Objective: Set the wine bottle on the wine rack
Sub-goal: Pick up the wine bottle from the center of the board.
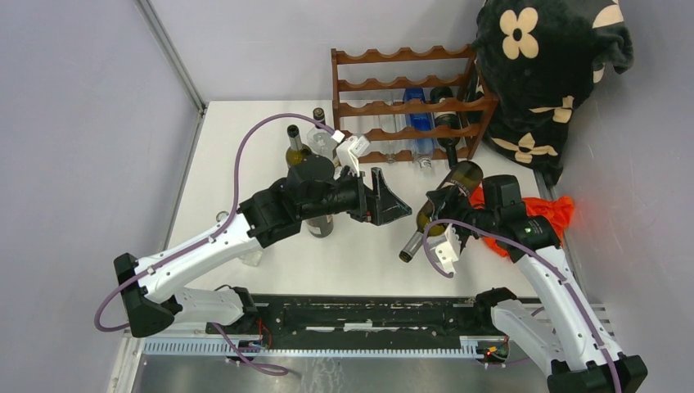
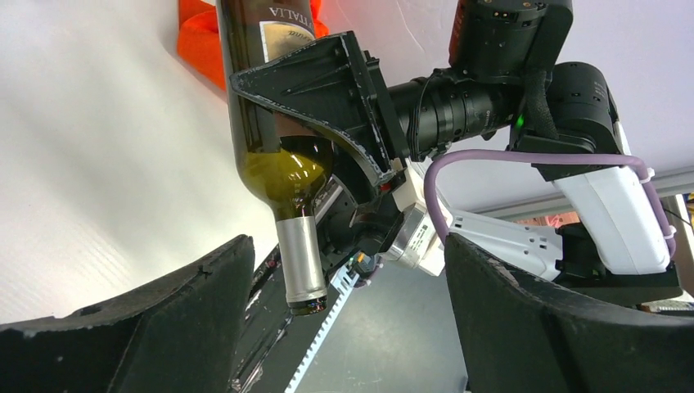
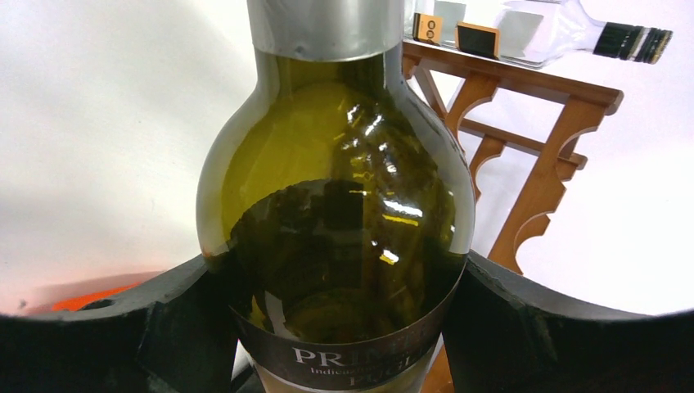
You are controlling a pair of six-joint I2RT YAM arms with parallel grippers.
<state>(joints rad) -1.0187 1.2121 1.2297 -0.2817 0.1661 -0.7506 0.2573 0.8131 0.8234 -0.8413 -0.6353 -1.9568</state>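
Note:
A green wine bottle (image 1: 452, 187) with a silver foil neck hangs tilted above the table, neck pointing down and toward the near edge. My right gripper (image 1: 448, 206) is shut on its body; in the right wrist view its fingers (image 3: 106, 327) press both sides of the bottle (image 3: 344, 205) at the label. My left gripper (image 1: 391, 201) stands open a little to the left of the bottle, holding nothing. In the left wrist view its gripper (image 2: 348, 327) frames the bottle's neck (image 2: 299, 262) from a distance. The reddish-brown wine rack (image 1: 405, 102) stands at the back, beyond both grippers.
In the rack lie a blue bottle (image 1: 420, 123), a dark bottle (image 1: 446, 123) and a clear one (image 1: 393, 135). A dark bottle (image 1: 295, 146) and a clear bottle (image 1: 321, 131) stand by my left arm. An orange cloth (image 1: 558, 211) and a black flowered cushion (image 1: 552, 57) lie at the right.

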